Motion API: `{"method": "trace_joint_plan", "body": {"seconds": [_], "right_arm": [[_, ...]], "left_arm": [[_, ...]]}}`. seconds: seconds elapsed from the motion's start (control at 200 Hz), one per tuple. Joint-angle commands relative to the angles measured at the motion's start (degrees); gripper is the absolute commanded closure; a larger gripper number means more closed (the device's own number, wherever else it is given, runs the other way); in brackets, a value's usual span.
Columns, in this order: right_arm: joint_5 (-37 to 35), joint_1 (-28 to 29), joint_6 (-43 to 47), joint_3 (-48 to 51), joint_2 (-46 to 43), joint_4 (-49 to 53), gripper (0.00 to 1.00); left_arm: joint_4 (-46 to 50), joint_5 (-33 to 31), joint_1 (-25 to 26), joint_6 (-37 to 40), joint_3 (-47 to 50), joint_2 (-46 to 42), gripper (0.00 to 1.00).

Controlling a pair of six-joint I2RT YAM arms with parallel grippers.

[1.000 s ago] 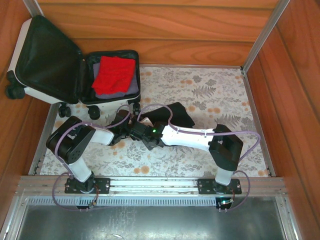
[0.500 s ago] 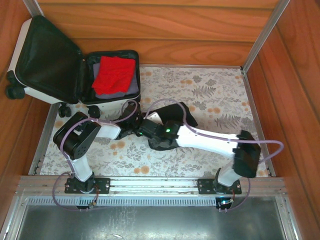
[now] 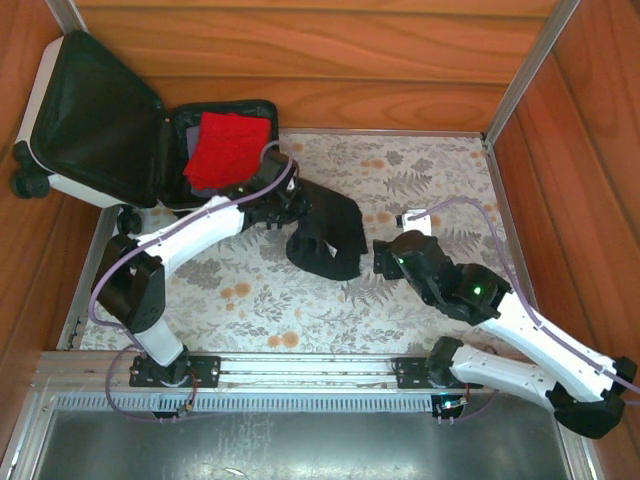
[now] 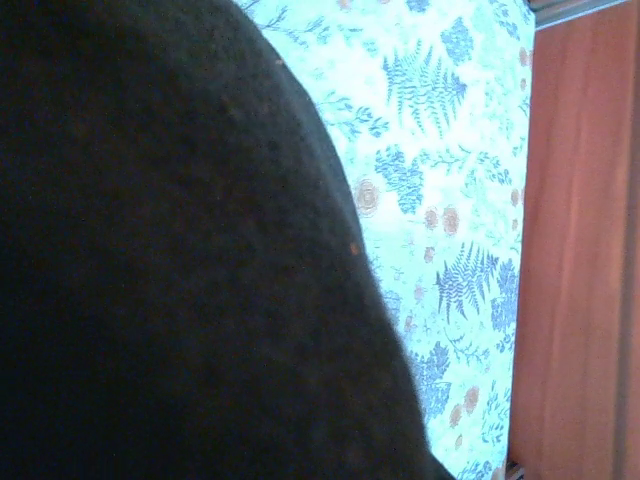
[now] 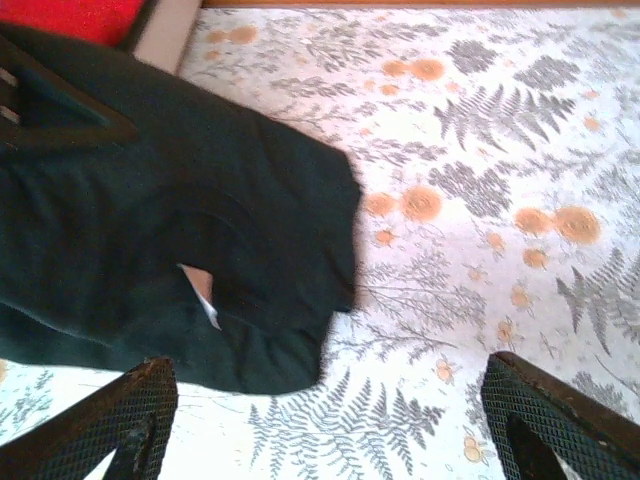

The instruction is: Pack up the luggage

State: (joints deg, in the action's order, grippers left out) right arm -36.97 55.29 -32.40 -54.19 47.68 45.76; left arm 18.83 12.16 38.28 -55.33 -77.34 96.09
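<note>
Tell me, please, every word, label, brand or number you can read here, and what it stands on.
No text can be read.
The luggage, red garment, black garment and floral table cover show no writing.
The white tag on the right arm is too small to read.

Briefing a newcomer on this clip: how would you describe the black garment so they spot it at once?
Find the open white luggage in the far left corner of the floral table. Right of it is the black garment, bunched dark cloth outside the luggage; the red cloth lies folded inside it.
</note>
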Motion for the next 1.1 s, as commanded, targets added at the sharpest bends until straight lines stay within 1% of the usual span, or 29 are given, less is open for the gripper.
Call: {"method": "trace_joint_plan", "body": {"seconds": [0.0, 0.085, 0.25, 0.355, 0.515, 0.655, 0.94, 1.095], "right_arm": [[0.3, -1.0, -4.1, 2.8, 0.8, 1.3, 0.16], [0.9, -1.0, -5.4, 3.5, 2.7, 2.4, 0.16], [1.6, -1.1, -6.0, 4.4, 5.2, 2.6, 0.16], [1.5, -1.1, -5.8, 5.0, 6.0, 2.2, 0.16], [1.8, -1.4, -5.6, 5.8, 6.9, 1.5, 0.16], [2.1, -1.6, -5.4, 6.2, 7.5, 1.1, 0.16], [3.9, -2.2, -4.0, 6.6, 10.4, -0.8, 0.16], [4.4, -2.4, -3.0, 5.8, 12.3, -1.1, 0.16]], "left_arm": [[11.5, 0.7, -1.1, 9.1, -9.6, 2.5, 1.00], [14.4, 0.1, -2.1, 10.9, -14.7, 4.0, 1.00], [17.5, 0.8, -6.8, 11.9, -22.2, 5.9, 1.00], [18.3, 0.1, -9.3, 12.7, -26.5, 6.6, 1.00], [19.5, -0.5, -11.0, 13.2, -34.2, 8.3, 1.00], [20.7, -2.7, -12.2, 13.3, -40.4, 9.9, 1.00], [20.8, -8.5, -17.0, 10.2, -52.0, 13.1, 1.00], [20.9, -10.9, -18.4, 9.3, -57.2, 15.2, 1.00]]}}
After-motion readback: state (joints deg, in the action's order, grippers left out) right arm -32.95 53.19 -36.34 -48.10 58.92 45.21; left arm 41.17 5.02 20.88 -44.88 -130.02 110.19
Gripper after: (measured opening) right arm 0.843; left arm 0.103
